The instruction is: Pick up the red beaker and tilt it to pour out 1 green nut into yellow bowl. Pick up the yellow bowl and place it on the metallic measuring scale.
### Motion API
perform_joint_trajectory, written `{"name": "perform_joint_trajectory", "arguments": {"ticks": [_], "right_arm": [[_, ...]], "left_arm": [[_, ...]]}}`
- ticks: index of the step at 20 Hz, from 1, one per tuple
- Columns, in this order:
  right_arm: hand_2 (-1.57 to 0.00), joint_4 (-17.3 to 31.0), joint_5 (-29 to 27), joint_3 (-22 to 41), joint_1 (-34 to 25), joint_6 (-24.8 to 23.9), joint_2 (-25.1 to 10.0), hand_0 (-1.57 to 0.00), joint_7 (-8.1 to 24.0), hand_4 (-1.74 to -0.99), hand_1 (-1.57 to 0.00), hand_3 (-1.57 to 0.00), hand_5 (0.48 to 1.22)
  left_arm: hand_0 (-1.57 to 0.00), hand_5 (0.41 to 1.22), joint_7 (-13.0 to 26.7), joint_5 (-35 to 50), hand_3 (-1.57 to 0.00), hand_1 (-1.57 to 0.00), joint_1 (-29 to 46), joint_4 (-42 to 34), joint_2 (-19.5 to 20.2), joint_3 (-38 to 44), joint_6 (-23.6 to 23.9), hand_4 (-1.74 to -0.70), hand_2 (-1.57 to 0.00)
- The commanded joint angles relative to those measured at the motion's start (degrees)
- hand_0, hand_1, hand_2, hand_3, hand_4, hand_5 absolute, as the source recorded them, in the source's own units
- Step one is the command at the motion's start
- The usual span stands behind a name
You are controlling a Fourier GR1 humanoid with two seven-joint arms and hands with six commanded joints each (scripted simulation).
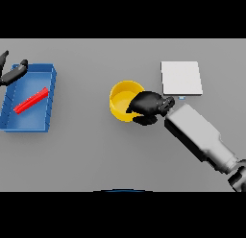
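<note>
Yellow bowl [123, 101] sits mid-frame on the grey bench [96, 155]. The right robot hand [149, 106] grips its right rim, fingers curled. Left robot hand [10, 71], fingers relaxed, is at upper left.

Item count, grey table:

- One round yellow bowl [123, 100], open at the top.
- One flat, square, pale metallic measuring scale [181, 78].
- One rectangular blue tray [50, 95] with raised walls.
- One slim red bar-shaped object [31, 101], lying inside the blue tray.
- Two dark robot hands: one right hand [149, 106] and one left hand [13, 72].
- One white and grey forearm [199, 135] in view.

Whether the yellow bowl contains anything cannot be determined.

Total: four separate objects on the table and two hands.
</note>
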Motion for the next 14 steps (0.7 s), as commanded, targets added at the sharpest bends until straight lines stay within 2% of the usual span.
{"name": "perform_joint_trajectory", "arguments": {"ticks": [1,2,3,4,7,10,14], "right_arm": [[-1.07,-0.33,0.12,0.35,-0.12,0.53,-0.05,-1.11,0.10,-1.578,-1.09,-0.88,1.113],[-1.13,-1.04,-0.30,0.27,0.39,0.93,-0.54,-1.21,-0.09,-1.611,-1.19,-0.97,1.135],[-1.19,-0.34,-0.42,0.27,-0.16,1.24,0.57,-1.28,1.47,-1.637,-1.27,-1.03,1.152],[-1.25,-0.25,-0.86,0.26,-0.51,2.14,0.52,-1.34,1.53,-1.658,-1.33,-1.07,1.166],[-1.33,-1.03,-1.93,-0.08,-0.56,3.02,-0.55,-1.45,0.77,-1.698,-1.45,-1.17,1.193],[-1.39,-2.37,-2.32,-0.27,-0.74,3.20,-0.82,-1.51,1.90,-1.719,-1.51,-1.20,1.207],[-1.46,-7.28,-4.50,-2.34,-1.22,6.93,-3.53,-1.55,3.87,-1.732,-1.54,-1.16,1.215]], "left_arm": [[0.00,0.707,-0.44,-0.02,0.00,0.00,0.42,-0.17,-0.10,-0.16,-0.04,-0.79,0.00],[0.00,0.709,-0.06,-0.06,0.00,0.00,-0.02,-0.03,0.03,-0.12,-0.22,-0.79,0.00],[0.00,0.712,0.49,-0.26,0.00,0.00,-0.60,0.41,-0.25,-0.24,-0.07,-0.78,0.00],[0.00,0.711,0.49,-0.32,0.00,0.00,-0.58,-0.25,-0.02,-0.34,-0.08,-0.78,0.00],[0.00,0.712,0.48,-0.19,0.00,0.00,-0.27,0.02,-0.39,-0.32,0.13,-0.78,0.00],[0.00,0.703,0.18,-0.39,0.00,0.00,-0.81,0.83,-0.34,-0.17,0.06,-0.78,0.00],[0.00,0.707,0.15,-0.57,0.00,0.00,0.56,-1.38,0.43,-0.54,0.41,-0.77,0.00]]}}
